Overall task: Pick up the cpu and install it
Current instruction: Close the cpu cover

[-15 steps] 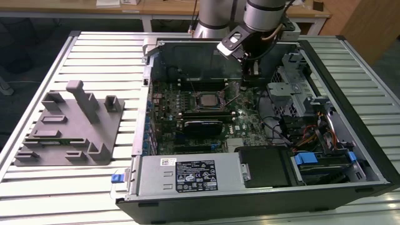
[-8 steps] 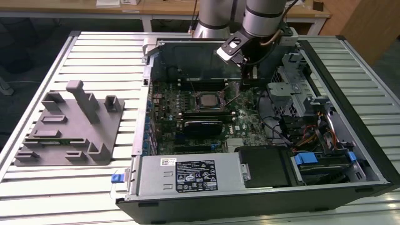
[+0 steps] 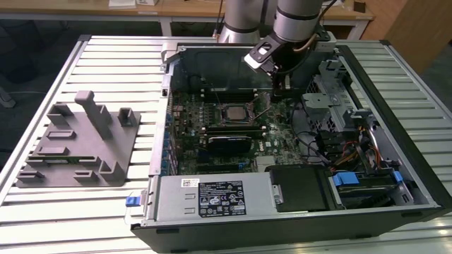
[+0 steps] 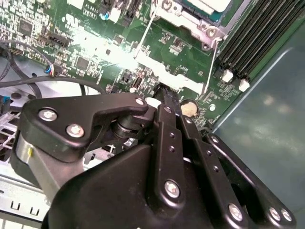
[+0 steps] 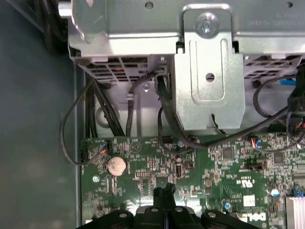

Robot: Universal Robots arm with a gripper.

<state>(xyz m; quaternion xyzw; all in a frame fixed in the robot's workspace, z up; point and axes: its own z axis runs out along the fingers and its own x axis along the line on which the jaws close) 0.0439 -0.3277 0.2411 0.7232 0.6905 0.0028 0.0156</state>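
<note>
The cpu (image 3: 232, 112) lies flat in its socket in the middle of the motherboard (image 3: 282, 138) inside the open computer case (image 3: 395, 114). Its silvery top shows in the second wrist view (image 4: 209, 5), with a metal frame around it. Thin wire levers (image 4: 210, 64) run beside the socket. My gripper (image 3: 280, 94) hangs low over the board on the exterior view's right of the socket, apart from the cpu. Its fingertips (image 5: 164, 192) are pressed together with nothing visible between them, just above the green board near a coin battery (image 5: 116, 165).
A black rectangular block (image 3: 229, 143) sits on the board in front of the socket. A metal drive cage (image 3: 323, 100) and cables (image 3: 350, 153) crowd the exterior view's right side. A grey tray with posts (image 3: 78, 143) lies outside the case on the slatted table (image 3: 106, 58).
</note>
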